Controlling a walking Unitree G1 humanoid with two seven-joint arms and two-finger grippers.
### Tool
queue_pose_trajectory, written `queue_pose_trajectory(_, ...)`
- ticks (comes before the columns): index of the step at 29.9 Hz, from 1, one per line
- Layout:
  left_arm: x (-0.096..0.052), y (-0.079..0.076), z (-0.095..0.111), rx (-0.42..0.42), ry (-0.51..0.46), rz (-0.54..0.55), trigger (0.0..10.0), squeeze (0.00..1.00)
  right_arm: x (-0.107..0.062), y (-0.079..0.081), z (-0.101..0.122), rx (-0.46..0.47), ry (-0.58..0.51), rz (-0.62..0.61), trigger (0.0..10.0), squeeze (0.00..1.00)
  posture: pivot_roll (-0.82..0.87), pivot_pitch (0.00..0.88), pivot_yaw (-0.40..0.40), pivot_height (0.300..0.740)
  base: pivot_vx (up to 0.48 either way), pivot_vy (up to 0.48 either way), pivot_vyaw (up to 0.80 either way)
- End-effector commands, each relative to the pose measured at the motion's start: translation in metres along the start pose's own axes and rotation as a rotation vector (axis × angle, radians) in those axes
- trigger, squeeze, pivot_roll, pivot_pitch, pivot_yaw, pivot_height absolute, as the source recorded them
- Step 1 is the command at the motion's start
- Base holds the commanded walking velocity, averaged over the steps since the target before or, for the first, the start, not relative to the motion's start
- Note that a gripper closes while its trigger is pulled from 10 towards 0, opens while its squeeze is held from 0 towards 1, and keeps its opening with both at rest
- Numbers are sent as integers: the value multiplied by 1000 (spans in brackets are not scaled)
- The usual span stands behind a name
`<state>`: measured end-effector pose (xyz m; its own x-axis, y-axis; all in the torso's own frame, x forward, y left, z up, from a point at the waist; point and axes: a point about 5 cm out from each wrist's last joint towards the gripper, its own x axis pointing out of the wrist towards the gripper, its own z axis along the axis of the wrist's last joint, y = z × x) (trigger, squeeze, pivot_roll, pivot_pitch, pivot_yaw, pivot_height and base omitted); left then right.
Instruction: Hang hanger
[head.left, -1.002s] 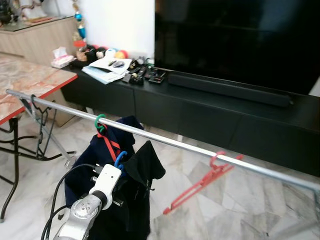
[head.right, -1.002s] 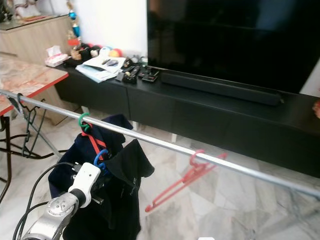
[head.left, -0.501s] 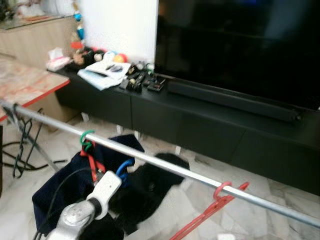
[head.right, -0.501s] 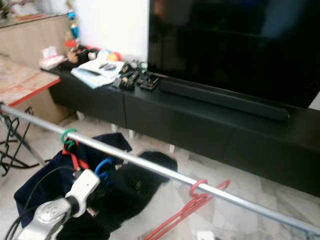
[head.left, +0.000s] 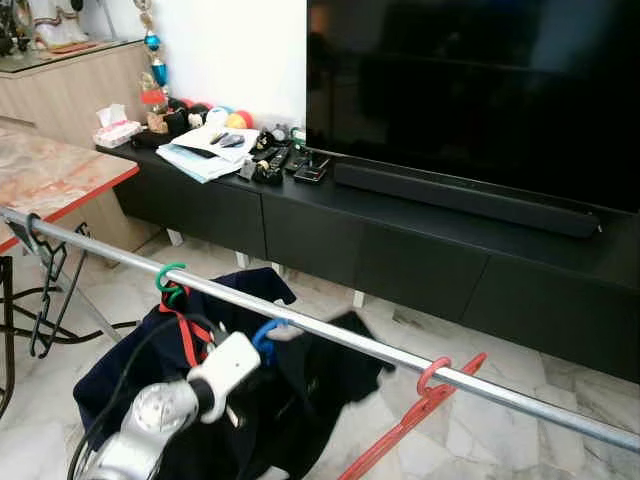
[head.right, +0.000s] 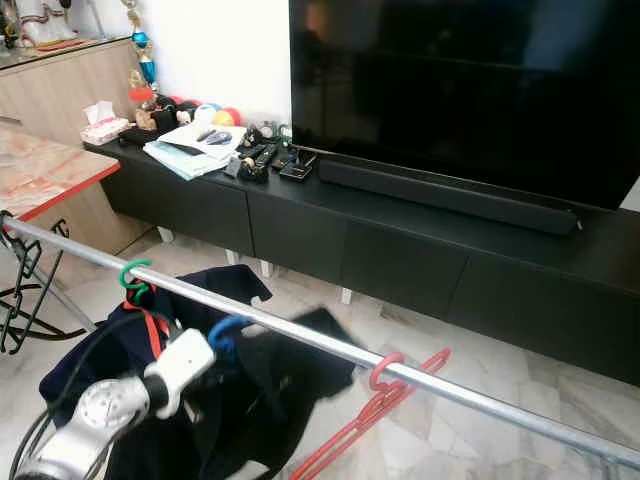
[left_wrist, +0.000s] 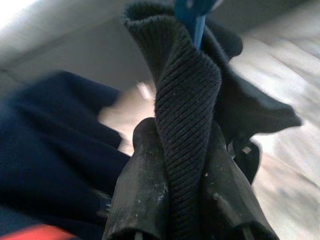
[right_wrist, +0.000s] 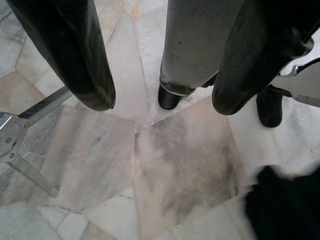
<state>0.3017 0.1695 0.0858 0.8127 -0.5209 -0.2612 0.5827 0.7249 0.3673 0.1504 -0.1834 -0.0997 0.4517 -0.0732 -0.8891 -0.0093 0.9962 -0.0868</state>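
Two black fingers (left_wrist: 142, 200) of our left gripper (left_wrist: 186, 210) were clamped on a fold of dark ribbed garment (left_wrist: 187, 100), which rose from between the jaws to the blue hanger (left_wrist: 192, 15) just beyond the fingertips. From our head we saw that hanger's hook (head.left: 264, 334) right at the silver rail (head.left: 330, 335), though whether it rested on the rail we could not tell; a green hook (head.left: 168, 278) and a red hanger (head.left: 425, 400) hung on the rail to either side. Our right gripper (right_wrist: 162, 102) hung idle, jaws apart above the marble floor (right_wrist: 175, 170).
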Motion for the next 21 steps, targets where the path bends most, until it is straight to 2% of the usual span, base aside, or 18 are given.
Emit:
queue_pose_trajectory(1, 1, 15, 7, -16, -31, 92, 10000, 0, 1, 2, 5, 2, -11, 0, 10000, 0, 77, 0, 0, 740, 0, 0, 0)
queue_pose_trajectory(3, 2, 20, 4, -58, -6, 124, 10000, 0, 1, 4, 6, 3, -13, 1, 10000, 0, 71, 0, 2, 740, 0, 0, 0)
queue_pose_trajectory(9, 3, 22, -4, -124, 77, 138, 10000, 0, 1, 7, 9, 5, -14, 6, 10000, 0, 72, 0, 3, 740, 0, 0, 0)
queue_pose_trajectory(15, 2, 11, -17, -150, 169, 63, 10000, 0, 1, 10, 11, 2, -16, 10, 10000, 0, 72, 0, 3, 740, 0, 0, 0)
queue_pose_trajectory(21, 4, 7, -20, -178, 204, 57, 10000, 0, 1, 9, 10, 1, -16, 8, 10000, 0, 72, 0, 0, 740, 0, 0, 0)
